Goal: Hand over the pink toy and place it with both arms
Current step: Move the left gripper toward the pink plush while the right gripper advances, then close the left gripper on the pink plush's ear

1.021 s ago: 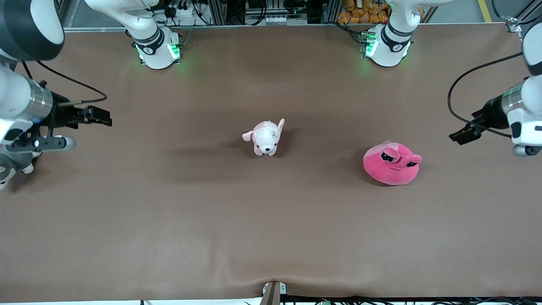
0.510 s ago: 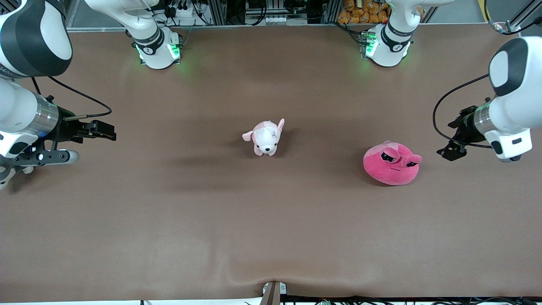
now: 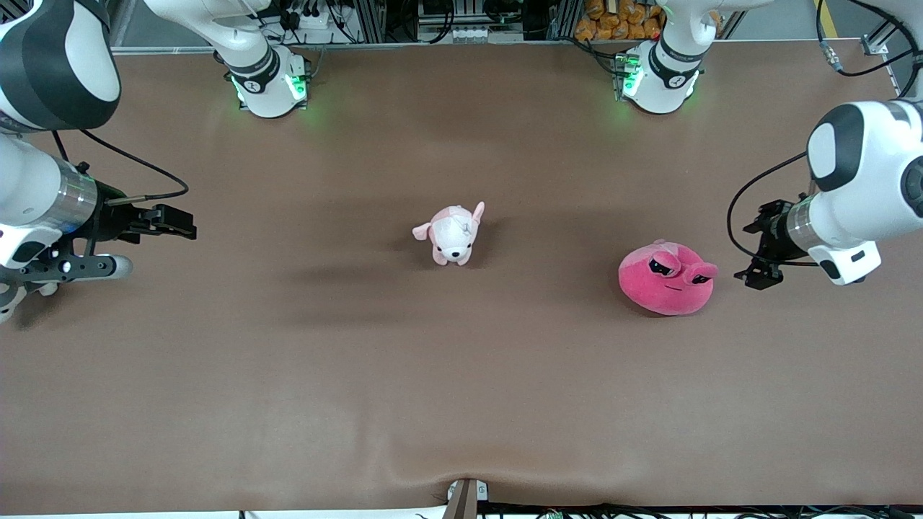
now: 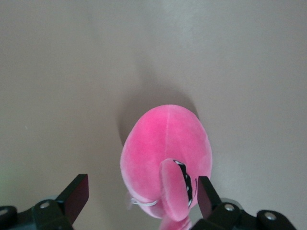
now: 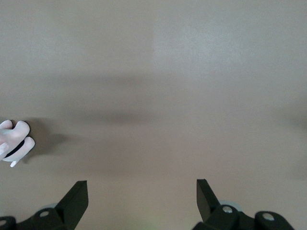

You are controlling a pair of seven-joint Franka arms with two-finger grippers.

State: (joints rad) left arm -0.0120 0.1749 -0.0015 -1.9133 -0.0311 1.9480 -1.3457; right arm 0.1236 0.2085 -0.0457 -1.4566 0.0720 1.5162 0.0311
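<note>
Left gripper (image 3: 753, 277) has closed in beside pink toy (image 3: 667, 278), jaws wide, empty. Right gripper (image 3: 173, 221) waits well apart, open, empty. Risk: 1 finger snagging the toy's bulging eye.

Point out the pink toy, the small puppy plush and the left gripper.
pink toy (image 3: 667, 288): front view, middle of its body.
puppy plush (image 3: 452, 238): front view, its head.
left gripper (image 3: 757, 277): front view, between its fingertips, beside the pink toy.

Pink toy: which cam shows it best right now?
Front view: the whole pink toy sits on the table, eyes visible, with the left gripper beside it. The left wrist view shows it close up between open fingers, its lower edge cropped. The right wrist view misses it.
</note>
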